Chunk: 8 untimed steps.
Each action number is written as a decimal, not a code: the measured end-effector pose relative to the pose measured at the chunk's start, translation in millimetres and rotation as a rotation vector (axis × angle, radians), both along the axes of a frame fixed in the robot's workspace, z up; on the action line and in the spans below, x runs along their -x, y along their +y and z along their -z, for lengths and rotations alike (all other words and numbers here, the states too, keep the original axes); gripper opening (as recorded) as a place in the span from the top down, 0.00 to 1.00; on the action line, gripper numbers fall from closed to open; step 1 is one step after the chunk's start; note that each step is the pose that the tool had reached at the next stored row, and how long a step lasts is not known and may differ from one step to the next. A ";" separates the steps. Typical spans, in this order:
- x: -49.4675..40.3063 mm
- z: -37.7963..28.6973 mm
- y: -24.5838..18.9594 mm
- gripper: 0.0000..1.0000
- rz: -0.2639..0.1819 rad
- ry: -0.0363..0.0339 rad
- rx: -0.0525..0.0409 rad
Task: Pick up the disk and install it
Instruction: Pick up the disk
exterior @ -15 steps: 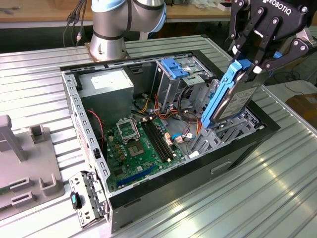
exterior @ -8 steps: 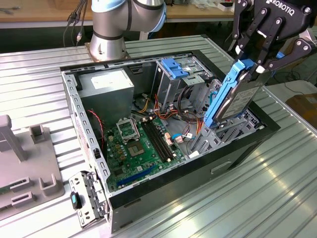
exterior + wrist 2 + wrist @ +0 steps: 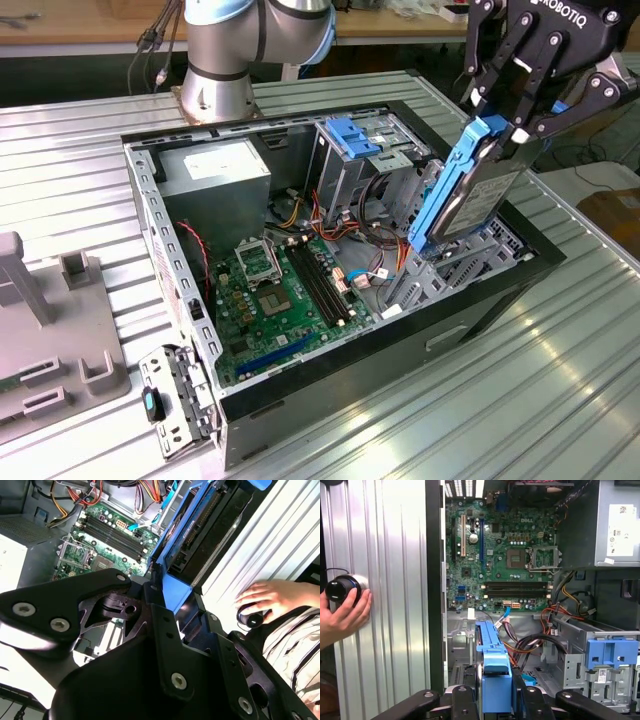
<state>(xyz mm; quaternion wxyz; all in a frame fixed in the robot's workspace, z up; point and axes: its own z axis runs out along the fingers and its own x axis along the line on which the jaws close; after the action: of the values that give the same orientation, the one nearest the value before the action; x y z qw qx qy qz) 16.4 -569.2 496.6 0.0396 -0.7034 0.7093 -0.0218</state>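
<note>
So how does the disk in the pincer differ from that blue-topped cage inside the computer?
The disk hangs tilted, held by the pincer; the cage sits inside the computer case. The disk is a slim slab, the cage a boxy frame. Blue edges the disk but only tops the cage. Both are grey metal with blue plastic.

The ribbed metal table (image 3: pixel 560 400) carries an open computer case (image 3: pixel 400 352) and grey fixture (image 3: pixel 45 340).

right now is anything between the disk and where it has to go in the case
Nothing visible blocks it. The hand grips the disk on edge, its lower end down inside the case. A bundle of cables lies close beside it in the first wrist view and might snag.
</note>
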 end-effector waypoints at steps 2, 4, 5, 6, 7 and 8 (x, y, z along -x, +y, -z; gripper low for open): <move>0.0 0.0 0.4 0.64 0.000 0.0000 0.0001; 0.1 0.0 0.7 0.64 0.000 0.0000 0.0001; 0.0 0.0 0.7 0.64 0.000 0.0000 0.0000; 0.1 0.0 0.7 0.64 0.000 0.0000 0.0000; 0.1 0.0 0.8 0.64 0.000 0.0000 0.0001; 0.0 0.1 0.7 0.64 0.000 0.0000 0.0000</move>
<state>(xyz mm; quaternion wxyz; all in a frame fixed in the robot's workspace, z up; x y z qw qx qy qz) 16.4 -568.5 496.6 0.0396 -0.7034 0.7094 -0.0218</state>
